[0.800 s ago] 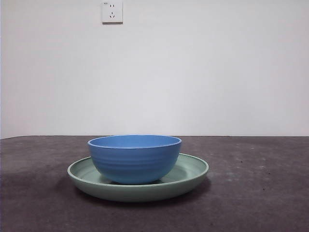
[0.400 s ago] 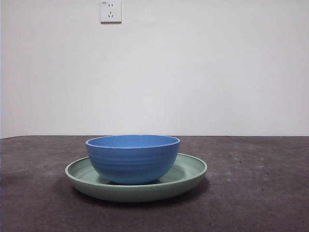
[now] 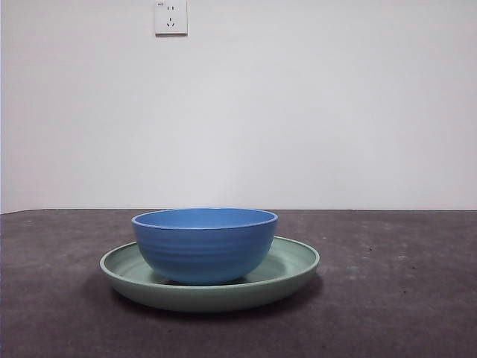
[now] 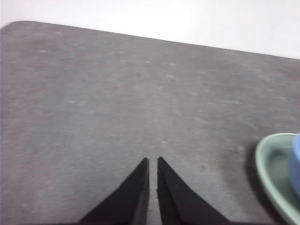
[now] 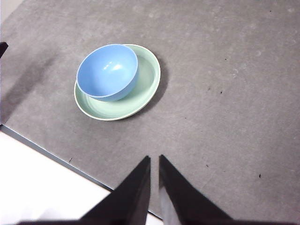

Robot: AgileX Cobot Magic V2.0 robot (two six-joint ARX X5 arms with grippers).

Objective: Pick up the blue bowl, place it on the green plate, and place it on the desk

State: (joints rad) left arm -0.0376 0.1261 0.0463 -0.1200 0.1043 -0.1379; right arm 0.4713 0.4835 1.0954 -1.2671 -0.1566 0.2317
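Blue bowl (image 3: 205,245) sits on green plate (image 3: 291,262); we judge the left gripper (image 4: 153,161) nearer than the right gripper (image 5: 154,158), both narrowly closed, empty.

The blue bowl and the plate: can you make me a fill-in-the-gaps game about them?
1. The blue bowl sits on the green ____.
2. The green plate rests on the dark ____.
3. Inside, the bowl is ____.
4. The left gripper and the right gripper hold ____.

Missing words: plate; desk; empty; nothing
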